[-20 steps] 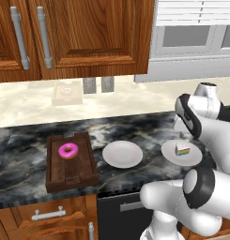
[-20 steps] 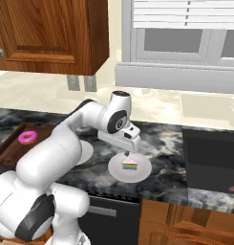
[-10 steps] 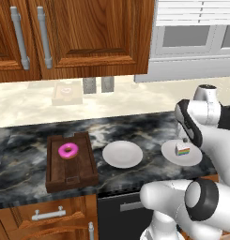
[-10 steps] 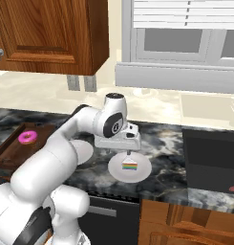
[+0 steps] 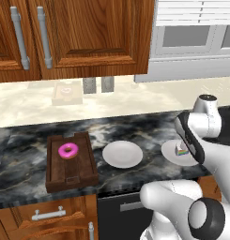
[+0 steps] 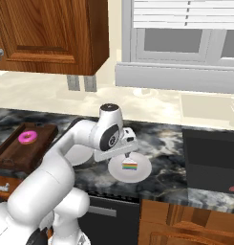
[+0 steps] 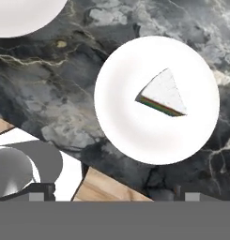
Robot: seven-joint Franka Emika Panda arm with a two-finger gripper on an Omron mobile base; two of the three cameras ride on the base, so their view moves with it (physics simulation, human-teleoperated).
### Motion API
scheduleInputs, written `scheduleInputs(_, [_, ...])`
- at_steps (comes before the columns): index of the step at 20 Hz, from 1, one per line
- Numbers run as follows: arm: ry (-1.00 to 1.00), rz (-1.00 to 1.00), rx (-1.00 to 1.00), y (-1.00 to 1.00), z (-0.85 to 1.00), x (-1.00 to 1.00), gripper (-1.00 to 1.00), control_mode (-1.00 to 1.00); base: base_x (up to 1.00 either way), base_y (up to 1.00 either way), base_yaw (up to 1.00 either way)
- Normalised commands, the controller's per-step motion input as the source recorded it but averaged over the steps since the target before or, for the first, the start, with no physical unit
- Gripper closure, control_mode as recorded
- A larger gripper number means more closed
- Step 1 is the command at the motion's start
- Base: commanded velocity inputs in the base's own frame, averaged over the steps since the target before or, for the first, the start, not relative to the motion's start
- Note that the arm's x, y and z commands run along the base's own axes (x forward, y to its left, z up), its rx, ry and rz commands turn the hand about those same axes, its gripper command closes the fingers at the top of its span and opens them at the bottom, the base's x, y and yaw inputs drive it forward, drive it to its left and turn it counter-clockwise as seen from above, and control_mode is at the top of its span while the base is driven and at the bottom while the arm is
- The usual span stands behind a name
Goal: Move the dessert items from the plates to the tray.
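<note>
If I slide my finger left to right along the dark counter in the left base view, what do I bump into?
Tray with the pink donut → empty plate → plate with the rainbow cake wedge.

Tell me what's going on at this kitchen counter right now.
A white robot arm is moving desserts to the dark brown wooden slatted tray. The pink-frosted ring donut already lies in it. The open gripper hovers above the wedge of rainbow-layered cake on its round white plate; the other white plate is empty.
</note>
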Motion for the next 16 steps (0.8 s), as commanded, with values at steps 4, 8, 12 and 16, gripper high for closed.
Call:
scheduleInputs(4, [-0.06, 0.26, 0.00, -0.14, -0.03, 0.00, -1.00, -1.00, 0.00, 0.00, 0.00])
scheduleInputs(8, [-0.03, 0.23, 0.00, -0.25, 0.00, 0.00, -1.00, -1.00, 0.00, 0.00, 0.00])
scheduleInputs(12, [0.00, 0.13, 0.00, -0.07, -0.01, 0.14, -1.00, -1.00, 0.00, 0.00, 0.00])
scheduleInputs(16, [0.00, 0.10, 0.00, -0.11, 0.00, 0.28, -1.00, -1.00, 0.00, 0.00, 0.00])
